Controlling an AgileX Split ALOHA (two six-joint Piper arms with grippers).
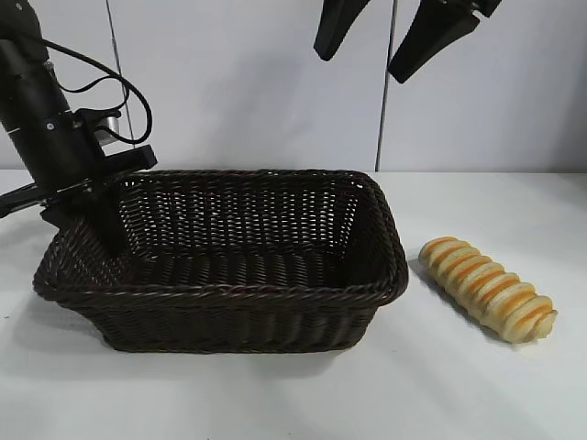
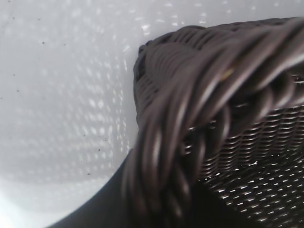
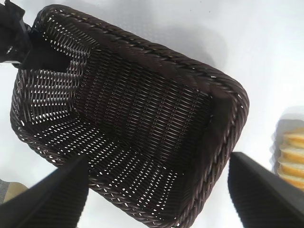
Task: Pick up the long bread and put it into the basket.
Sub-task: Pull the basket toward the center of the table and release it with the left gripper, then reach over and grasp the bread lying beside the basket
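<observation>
Long bread lying on the white table at the lower right of the exterior frame, just beside the right end of the basket but not touching it, angled from upper left to lower right. In the right wrist frame only one end of the loaf peeking in at the right edge.

Basket filling the centre-left of the exterior frame, nothing inside. Braided rim blurred and very close across the left wrist frame.

Right gripper hanging high at the top centre-right of the exterior frame, above the basket's right end, fingers spread wide apart and holding nothing. Same two dark fingers at the bottom corners of the right wrist frame.

Left gripper at the left of the exterior frame, down at the basket's left end, one dark finger reaching inside against the wall. Closed on the rim or merely straddling it: cannot tell.
</observation>
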